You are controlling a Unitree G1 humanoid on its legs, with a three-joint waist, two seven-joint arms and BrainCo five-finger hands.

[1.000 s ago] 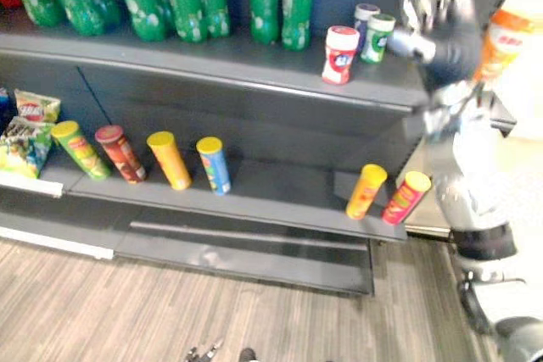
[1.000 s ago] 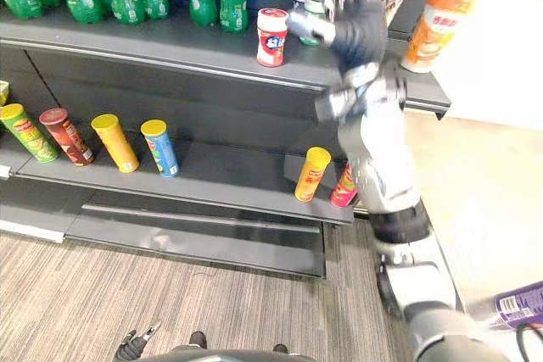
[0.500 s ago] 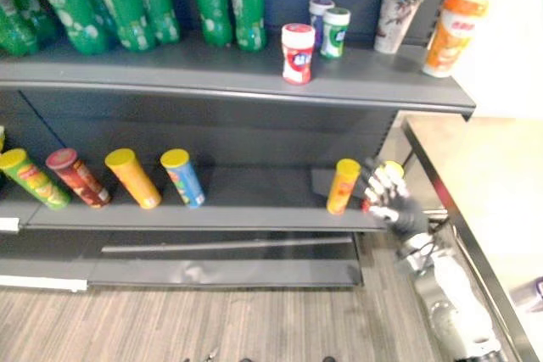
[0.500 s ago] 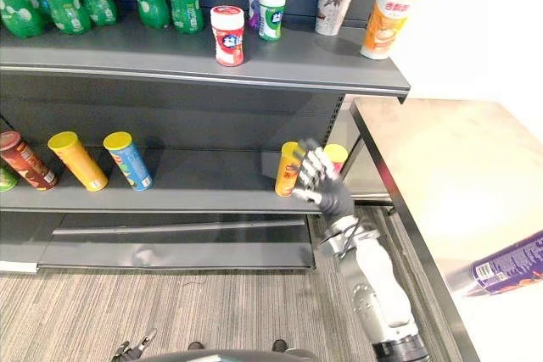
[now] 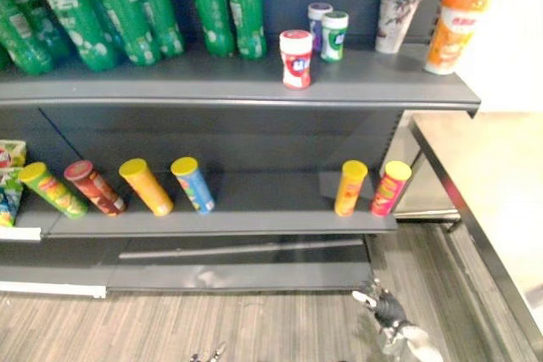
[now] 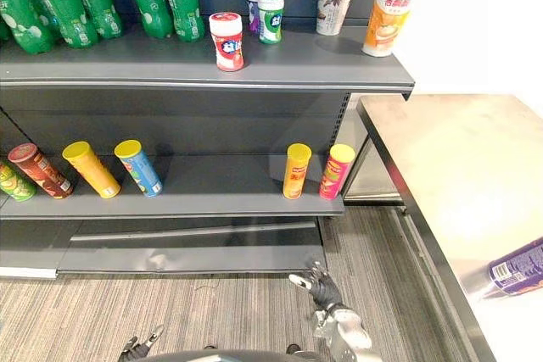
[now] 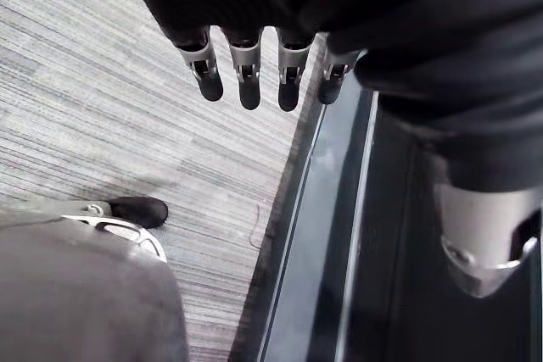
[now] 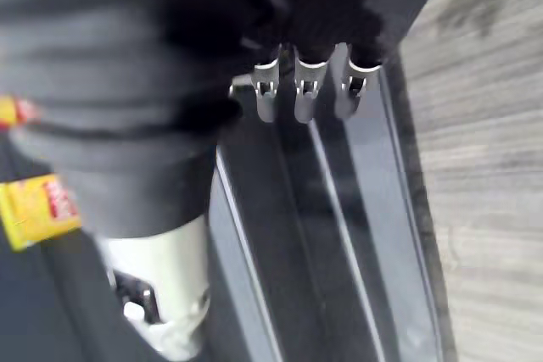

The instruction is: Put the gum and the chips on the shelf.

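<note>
Three gum jars stand on the upper shelf (image 6: 339, 64): a red-and-white one (image 6: 226, 41) in front, a purple-lidded one (image 6: 254, 6) and a green-lidded one (image 6: 271, 18) behind. Chips cans stand upright on the lower shelf: an orange can (image 6: 297, 170) and a red can (image 6: 337, 170) at its right end, with blue (image 6: 137, 167), yellow (image 6: 89, 169) and red-brown (image 6: 36, 170) cans to the left. My right hand (image 6: 321, 288) hangs low over the floor in front of the shelf base, fingers (image 8: 305, 91) straight, holding nothing. My left hand (image 7: 246, 74) hangs open above the carpet.
Green bottles (image 5: 127, 6) fill the upper shelf's left side; two tall cups (image 6: 386, 10) stand at its right end. A steel table (image 6: 441, 167) stands to the right with a purple can (image 6: 517, 266) lying on it. Snack bags (image 5: 7, 184) sit at the lower shelf's far left.
My right arm has dropped from the upper shelf by the gum jars, past the right-hand chips cans, down to near the floor. The camera has shifted too.
</note>
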